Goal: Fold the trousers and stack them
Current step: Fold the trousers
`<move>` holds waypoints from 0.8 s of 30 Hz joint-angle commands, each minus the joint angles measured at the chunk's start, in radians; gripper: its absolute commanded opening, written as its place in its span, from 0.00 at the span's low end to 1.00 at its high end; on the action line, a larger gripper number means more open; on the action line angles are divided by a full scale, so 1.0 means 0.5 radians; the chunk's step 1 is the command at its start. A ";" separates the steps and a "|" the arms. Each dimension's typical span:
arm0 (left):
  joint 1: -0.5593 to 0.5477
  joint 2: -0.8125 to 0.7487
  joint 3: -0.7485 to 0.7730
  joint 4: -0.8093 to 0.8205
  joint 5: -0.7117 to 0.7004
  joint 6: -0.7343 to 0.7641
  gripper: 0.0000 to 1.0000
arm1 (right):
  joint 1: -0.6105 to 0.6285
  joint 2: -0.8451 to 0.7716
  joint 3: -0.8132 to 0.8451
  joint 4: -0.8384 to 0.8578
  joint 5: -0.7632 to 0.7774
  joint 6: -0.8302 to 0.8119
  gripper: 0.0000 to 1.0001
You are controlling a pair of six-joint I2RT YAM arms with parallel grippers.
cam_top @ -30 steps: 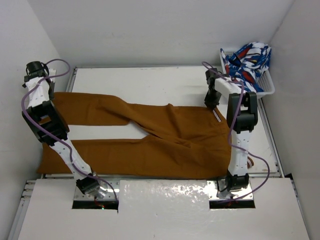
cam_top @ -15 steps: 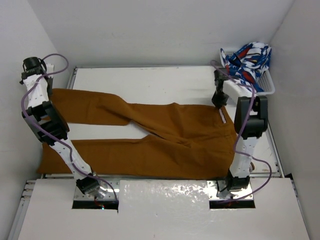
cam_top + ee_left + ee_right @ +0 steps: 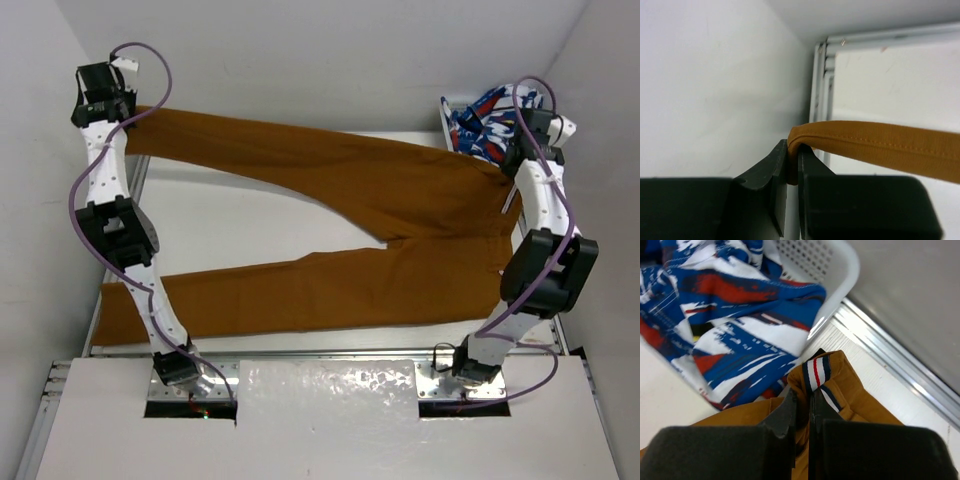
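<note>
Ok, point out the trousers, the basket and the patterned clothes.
trousers point(image 3: 330, 170), top view, middle of the far leg.
basket point(image 3: 847, 267), right wrist view, white rim.
patterned clothes point(image 3: 740, 325), right wrist view, blue-and-white fold.

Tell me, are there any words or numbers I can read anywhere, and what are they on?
None: no words, numbers or signs can be read in any view.
The striped loop on the trousers shows only stripes.
The patterned clothes in the white basket show colour blotches, not letters.
</note>
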 commanded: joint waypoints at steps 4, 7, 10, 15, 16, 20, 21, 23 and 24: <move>0.004 -0.003 0.173 0.413 -0.003 -0.066 0.00 | -0.167 -0.037 0.138 0.232 0.089 -0.104 0.00; -0.002 -0.006 0.211 0.520 0.019 -0.066 0.00 | -0.211 0.012 0.218 0.217 0.003 -0.099 0.00; 0.001 -0.076 0.129 0.490 0.172 -0.015 0.00 | -0.208 0.006 0.127 0.199 -0.166 -0.047 0.00; 0.105 -0.563 -0.573 0.542 0.344 0.072 0.00 | -0.199 -0.282 -0.465 0.450 -0.335 -0.022 0.00; 0.175 -0.616 -0.714 0.515 0.350 0.081 0.00 | -0.196 -0.413 -0.663 0.532 -0.341 -0.040 0.00; 0.344 -0.916 -1.015 0.279 0.497 0.160 0.00 | -0.199 -0.791 -1.131 0.823 -0.451 -0.135 0.00; 0.360 -0.990 -1.116 0.233 0.558 0.310 0.00 | -0.199 -0.868 -1.226 0.888 -0.473 -0.150 0.00; 0.375 -1.265 -1.503 0.281 0.586 0.458 0.00 | -0.199 -1.070 -1.502 1.084 -0.549 -0.209 0.00; 0.381 -1.355 -1.632 0.315 0.617 0.510 0.00 | -0.202 -1.123 -1.588 1.155 -0.571 -0.212 0.00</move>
